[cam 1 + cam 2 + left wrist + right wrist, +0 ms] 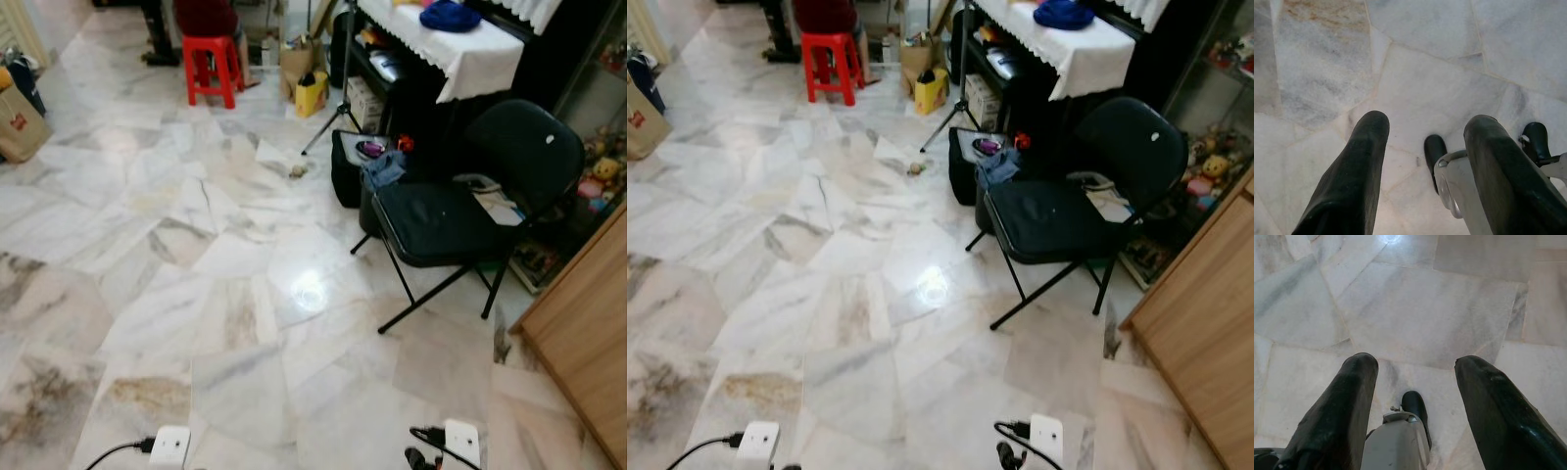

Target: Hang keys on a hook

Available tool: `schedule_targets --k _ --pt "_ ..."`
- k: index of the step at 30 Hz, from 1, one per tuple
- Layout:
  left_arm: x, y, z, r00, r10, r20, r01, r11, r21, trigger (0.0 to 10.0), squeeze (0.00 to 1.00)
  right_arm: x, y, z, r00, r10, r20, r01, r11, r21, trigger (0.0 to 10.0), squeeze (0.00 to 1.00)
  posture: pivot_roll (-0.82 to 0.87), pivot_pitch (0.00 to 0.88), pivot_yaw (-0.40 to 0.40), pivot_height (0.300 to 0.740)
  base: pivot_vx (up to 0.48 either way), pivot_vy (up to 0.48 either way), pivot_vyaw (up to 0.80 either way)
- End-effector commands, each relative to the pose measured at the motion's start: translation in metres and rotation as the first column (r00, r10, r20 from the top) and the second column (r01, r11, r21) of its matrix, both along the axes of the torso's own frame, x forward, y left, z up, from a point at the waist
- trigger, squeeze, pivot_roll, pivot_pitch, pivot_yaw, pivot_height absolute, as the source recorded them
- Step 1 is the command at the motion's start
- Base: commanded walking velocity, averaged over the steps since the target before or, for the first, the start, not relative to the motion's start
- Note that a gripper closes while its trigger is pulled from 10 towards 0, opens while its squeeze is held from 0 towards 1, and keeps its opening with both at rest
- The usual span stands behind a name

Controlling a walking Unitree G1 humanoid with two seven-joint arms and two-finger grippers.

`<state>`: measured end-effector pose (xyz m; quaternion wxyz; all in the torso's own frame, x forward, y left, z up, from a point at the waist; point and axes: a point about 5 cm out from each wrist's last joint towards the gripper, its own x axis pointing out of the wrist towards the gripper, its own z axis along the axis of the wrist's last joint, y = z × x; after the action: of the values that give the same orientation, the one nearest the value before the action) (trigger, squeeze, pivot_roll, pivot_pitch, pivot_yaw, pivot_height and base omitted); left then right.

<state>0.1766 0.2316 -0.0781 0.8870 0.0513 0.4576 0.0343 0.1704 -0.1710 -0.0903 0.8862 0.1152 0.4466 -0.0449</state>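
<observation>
My left gripper (pixel 1425 125) hangs open at my side, its two black fingers (pixel 1364 161) spread over the white marble floor (pixel 1440 73). The right gripper (pixel 1418 362) is also open and points down at the floor (pixel 1425 308), with nothing between its fingers (pixel 1342 401). Both wrist views catch part of my own grey leg and black foot (pixel 1413 406) between the fingers. In the eye views my two white wrists (pixel 171 446) (pixel 460 441) sit at the bottom edge.
A black folding chair (pixel 460 211) stands ahead to the right, with a black bag (pixel 348 171) behind it. A wooden cabinet (pixel 588 333) is at the right edge. Farther back are a white-clothed table (pixel 470 54), a red stool (pixel 211 67) and a paper bag (pixel 20 122). Open marble floor (pixel 196 274) lies ahead and left.
</observation>
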Motion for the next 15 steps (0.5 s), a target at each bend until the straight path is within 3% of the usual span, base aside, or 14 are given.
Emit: schedule_targets --k 1,10,15 --pt "-0.0014 -0.0003 -0.0007 1.0 -0.006 -0.005 0.006 1.0 0.006 10.0 0.0 -0.0049 -0.0039 -0.0021 1.0 -0.004 -0.025 0.004 1.0 -0.003 10.0 0.0 0.04 0.0 -0.04 0.74 0.0 0.0 -0.73" --pt "0.0045 -0.0016 0.0018 1.0 -0.016 0.013 0.016 1.0 0.02 10.0 0.0 -0.0022 -0.0133 -0.0001 1.0 0.0 -0.022 0.0 1.0 -0.016 10.0 0.0 0.04 0.0 -0.045 0.74 0.0 0.0 -0.73" --pt "0.0053 -0.0031 0.0018 1.0 0.005 0.019 -0.005 1.0 0.006 10.0 0.0 -0.0016 -0.0088 -0.0002 1.0 0.008 -0.018 -0.008 1.0 -0.011 10.0 0.0 0.03 0.0 -0.047 0.74 0.0 0.0 -0.75"
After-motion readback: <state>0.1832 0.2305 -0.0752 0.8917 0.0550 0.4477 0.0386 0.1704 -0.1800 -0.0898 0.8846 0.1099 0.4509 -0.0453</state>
